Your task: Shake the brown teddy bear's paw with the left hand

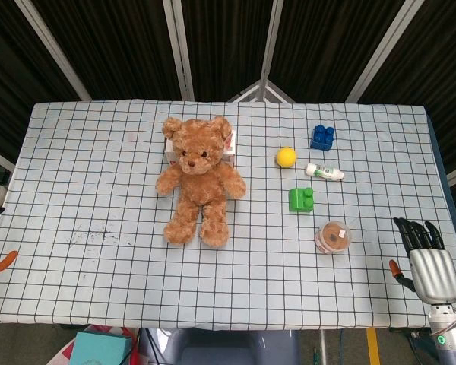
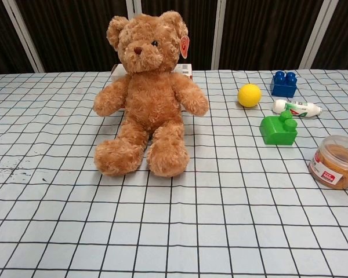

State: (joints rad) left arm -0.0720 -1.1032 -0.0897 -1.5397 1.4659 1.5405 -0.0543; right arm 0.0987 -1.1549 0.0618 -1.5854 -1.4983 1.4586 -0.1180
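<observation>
The teddy bear (image 1: pixel 198 179) sits upright against a box (image 1: pixel 229 144) toward the back of the checkered worktop (image 1: pixel 83 228), untouched, while the right hand (image 1: pixel 425 258) rests released at the near right edge, fingers straight and holding nothing.

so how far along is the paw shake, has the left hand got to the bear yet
Nothing looks done yet. The brown teddy bear sits upright on the checked tablecloth, leaning against a small box, both paws free and untouched. The left robot hand is idle at the far left edge of the head view, only partly showing, so no reach is under way. The right robot hand shows more fully, idle at the table's near right edge. Left to do: bring the left hand in, grip a paw and shake it.
</observation>
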